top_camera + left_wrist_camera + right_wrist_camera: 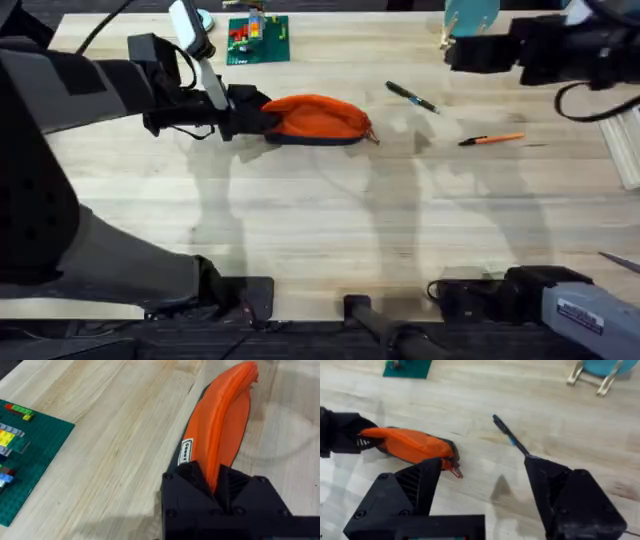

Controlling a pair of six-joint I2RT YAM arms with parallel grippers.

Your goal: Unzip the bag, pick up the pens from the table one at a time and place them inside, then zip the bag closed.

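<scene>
Risk as I see it: left gripper (216,491) pinches only end fabric of bag (318,119); when zipper gets tugged, cloth could slide from pinch or whole pouch skid across table (320,230)

Pull tab (457,472) small, at bag's far end, easy to miss

Right gripper (482,492) fingers spread wide, nothing held, hanging above table, tab just beside its left finger, bag beyond

Black pen (412,97) and orange pen (491,140) on table right of bag, apart

Overhead looking down, wrist views close (sharing bag (318,119))
</scene>
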